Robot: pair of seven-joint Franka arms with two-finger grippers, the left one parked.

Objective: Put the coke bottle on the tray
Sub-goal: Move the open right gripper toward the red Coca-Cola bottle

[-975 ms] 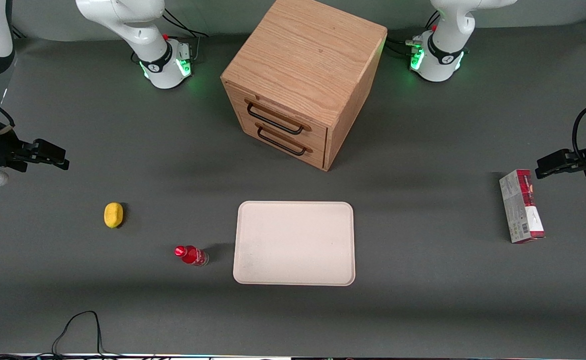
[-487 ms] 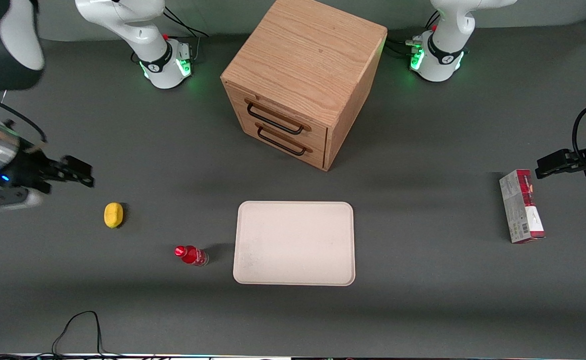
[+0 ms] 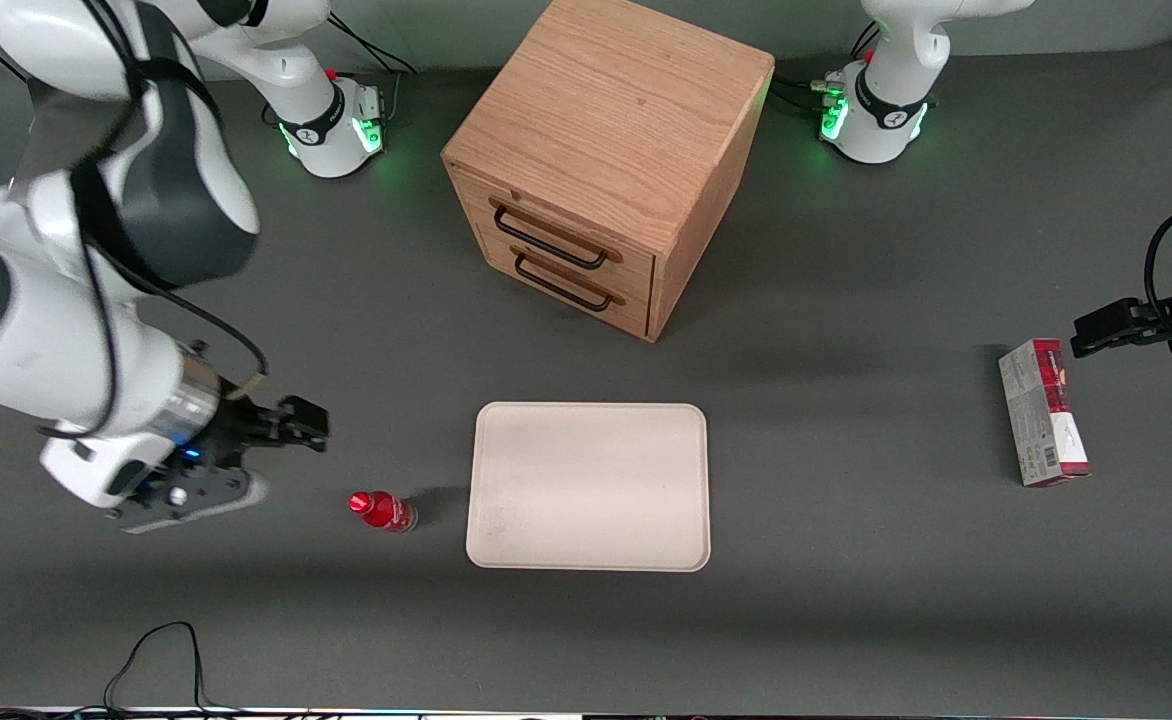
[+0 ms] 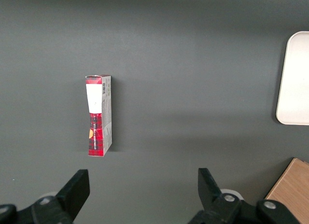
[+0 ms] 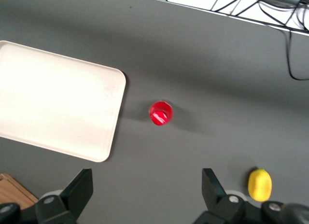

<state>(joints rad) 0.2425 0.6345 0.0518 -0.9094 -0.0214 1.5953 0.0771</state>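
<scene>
one coke bottle (image 3: 382, 510), red cap, upright on matte tabletop (image 3: 846, 600) | one flat rounded cream tray (image 3: 588, 486) beside it | gripper (image 3: 312, 429) above, near bottle, fingers spread, empty

I work in a robotics lab: my arm's base (image 3: 331, 125) is bolted to a dark grey matted counter (image 3: 846, 620), its ring glowing green, cables (image 3: 156, 660) trail along the counter's edge, and a wooden two-drawer cabinet (image 3: 601, 160) stands as a test prop.
</scene>
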